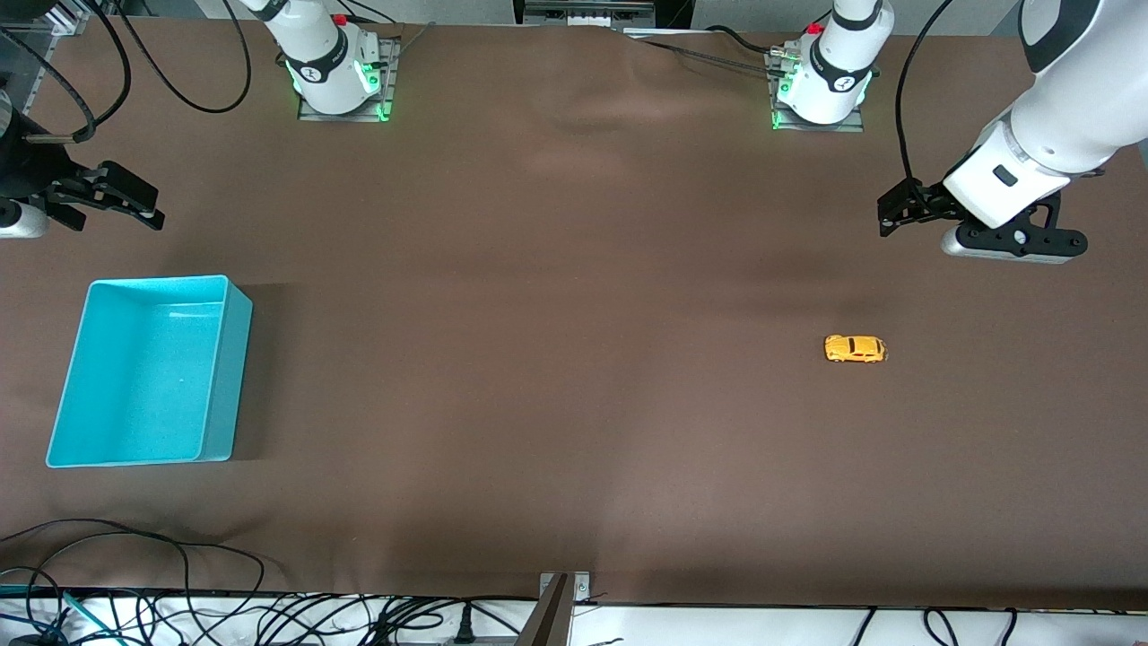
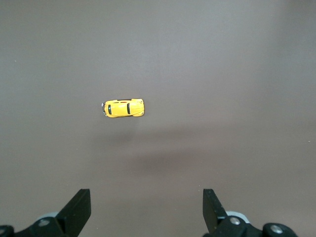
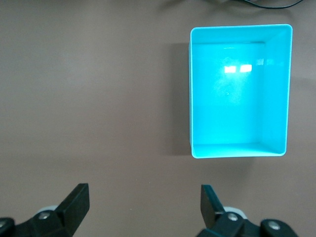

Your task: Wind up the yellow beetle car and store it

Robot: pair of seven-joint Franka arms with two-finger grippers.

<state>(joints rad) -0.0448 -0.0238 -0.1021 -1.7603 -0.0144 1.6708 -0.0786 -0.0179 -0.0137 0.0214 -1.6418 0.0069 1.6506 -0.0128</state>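
Observation:
The yellow beetle car (image 1: pixel 856 349) is a tiny yellow-orange toy with dark windows. It sits alone on the brown table toward the left arm's end, and shows in the left wrist view (image 2: pixel 123 108). My left gripper (image 1: pixel 892 215) hangs open and empty in the air over bare table, apart from the car; its fingertips (image 2: pixel 79 210) frame only table. The turquoise bin (image 1: pixel 229 377) stands empty at the right arm's end, also in the right wrist view (image 3: pixel 239 150). My right gripper (image 1: pixel 148 213) is open and empty, up over bare table beside the bin.
The two arm bases (image 1: pixel 336 76) stand along the table's robot side. Cables (image 1: pixel 134 592) lie along the table edge nearest the front camera, with a metal bracket (image 1: pixel 560 597) at its middle. Wide brown table (image 1: pixel 538 359) lies between car and bin.

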